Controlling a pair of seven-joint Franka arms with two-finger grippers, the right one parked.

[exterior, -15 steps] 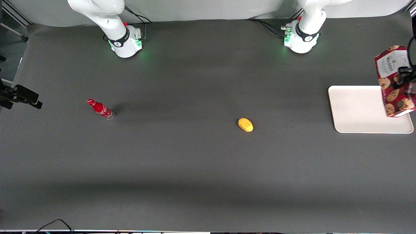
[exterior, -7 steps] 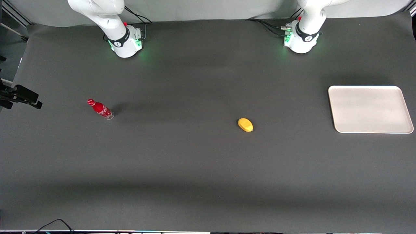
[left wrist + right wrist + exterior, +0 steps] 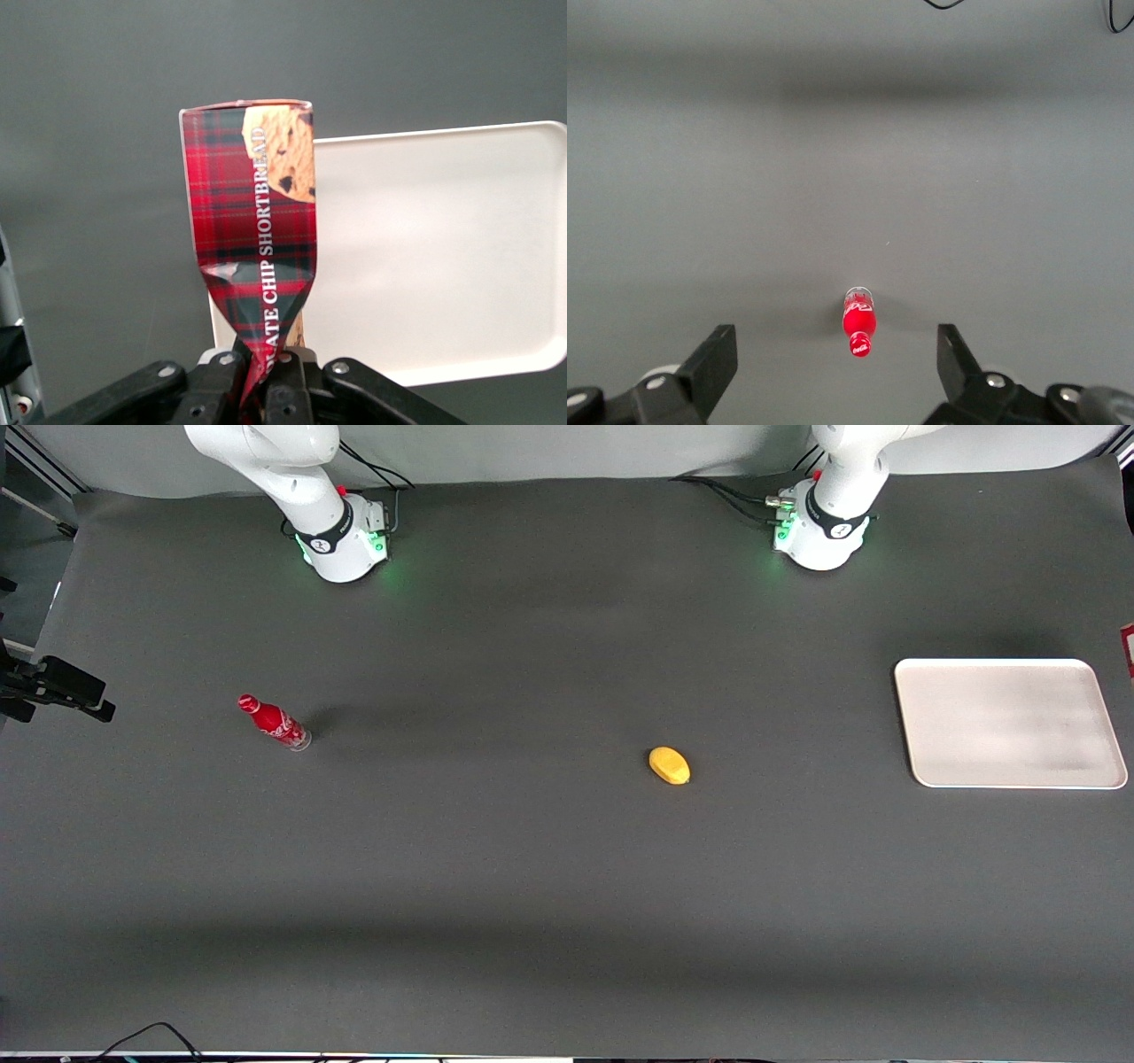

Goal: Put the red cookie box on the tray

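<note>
In the left wrist view my gripper (image 3: 266,365) is shut on one end of the red cookie box (image 3: 252,204), whose tartan carton is crushed where the fingers pinch it. The box hangs in the air over one edge of the cream-white tray (image 3: 443,248), which lies flat below. The front view has the tray (image 3: 1010,722) on the table toward the working arm's end, with nothing on it. Only a thin red sliver of the box (image 3: 1129,651) shows at that view's edge, above the tray's corner, and the gripper itself is out of that view.
A small red bottle (image 3: 273,723) stands toward the parked arm's end of the table and also shows in the right wrist view as the bottle (image 3: 858,323). A yellow lemon-like object (image 3: 669,765) lies near the middle. The dark mat covers the table.
One second ago the gripper and box hung over the tray's outer end in the front view. They then left that view; now only a red sliver shows at its edge.
</note>
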